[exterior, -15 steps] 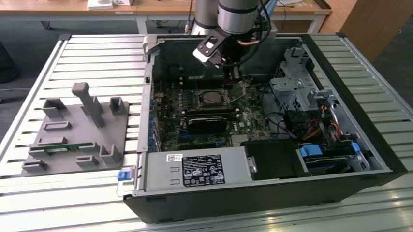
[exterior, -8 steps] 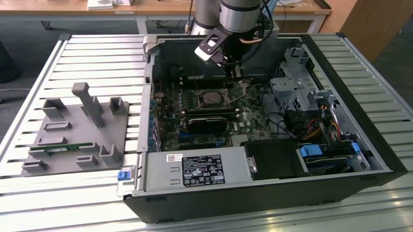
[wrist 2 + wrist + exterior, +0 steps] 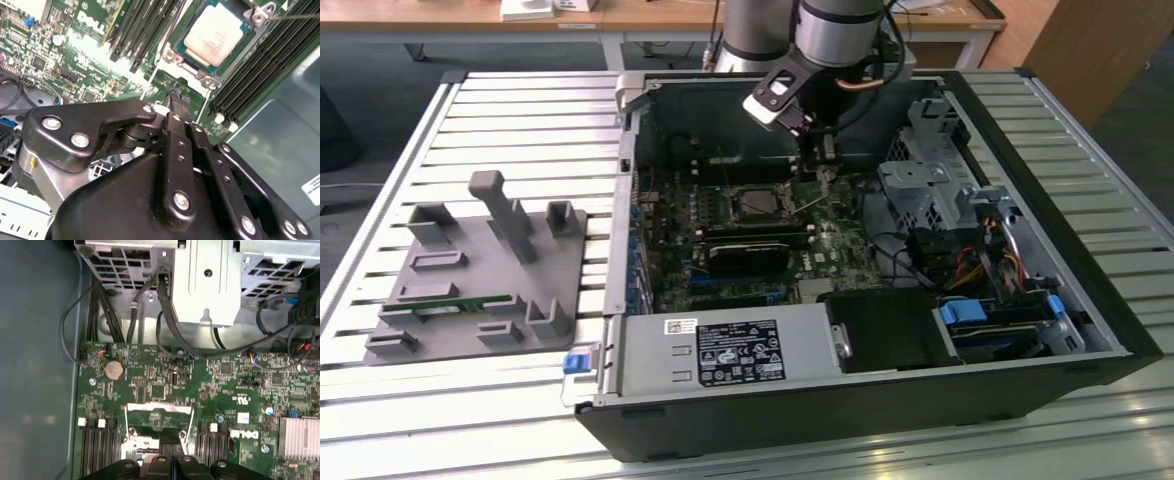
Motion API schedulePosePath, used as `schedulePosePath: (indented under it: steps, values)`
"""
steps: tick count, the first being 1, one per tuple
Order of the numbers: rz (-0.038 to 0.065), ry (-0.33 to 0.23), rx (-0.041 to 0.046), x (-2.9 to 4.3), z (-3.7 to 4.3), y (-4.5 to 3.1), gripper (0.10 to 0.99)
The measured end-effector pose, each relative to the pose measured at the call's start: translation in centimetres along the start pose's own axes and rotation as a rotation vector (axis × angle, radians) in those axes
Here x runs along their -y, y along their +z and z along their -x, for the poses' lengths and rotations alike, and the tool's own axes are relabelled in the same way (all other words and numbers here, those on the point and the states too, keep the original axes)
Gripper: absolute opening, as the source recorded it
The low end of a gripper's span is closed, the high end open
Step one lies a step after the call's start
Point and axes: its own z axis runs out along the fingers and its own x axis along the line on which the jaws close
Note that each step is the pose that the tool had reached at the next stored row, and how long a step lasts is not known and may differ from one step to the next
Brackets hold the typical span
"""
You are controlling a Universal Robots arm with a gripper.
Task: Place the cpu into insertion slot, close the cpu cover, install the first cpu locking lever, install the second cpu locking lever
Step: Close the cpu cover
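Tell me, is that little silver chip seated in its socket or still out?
In. In the second wrist view the cpu lies flat inside the insertion slot, its silver top facing up.

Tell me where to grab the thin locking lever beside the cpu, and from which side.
Grip the locking lever near its free end, away from the corner by the cpu where it starts. It is a thin bare wire running out over the black memory slots, so the jaws should probably close across its thickness, coming down from above the board.
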Motion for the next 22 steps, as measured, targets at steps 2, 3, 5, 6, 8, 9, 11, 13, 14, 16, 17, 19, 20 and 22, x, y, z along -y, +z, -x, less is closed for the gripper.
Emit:
schedulePosePath:
  steps: [2,3,5,6,8,9,11,13,14,16,17,19,20,22]
  values:
    - [0.0,-0.006,-0.0065,-0.27,0.0,0.01,0.106]
    - [0.0,-0.012,-0.0081,-0.4,0.01,0.02,0.106]
    - [0.0,-0.021,-0.0096,-0.81,0.02,0.07,0.106]
    - [0.0,-0.023,-0.0096,-1.05,0.03,0.09,0.106]
    - [0.0,-0.026,-0.0092,-1.34,0.01,0.12,0.106]
    - [-0.001,-0.026,-0.0083,-1.42,-0.02,0.14,0.106]
    - [-0.001,-0.029,-0.0069,-1.59,-0.09,0.19,0.106]
    - [-0.001,-0.032,-0.0065,-1.74,-0.16,0.21,0.106]
    - [-0.001,-0.033,-0.0065,-1.81,-0.19,0.22,0.106]
    - [-0.001,-0.036,-0.0066,-2.0,-0.29,0.24,0.106]
    - [-0.001,-0.038,-0.0067,-2.08,-0.34,0.26,0.106]
    - [-0.001,-0.042,-0.0068,-2.21,-0.42,0.3,0.106]
    - [-0.001,-0.045,-0.0067,-2.28,-0.47,0.32,0.106]
    - [-0.001,-0.048,-0.0068,-2.45,-0.55,0.36,0.106]
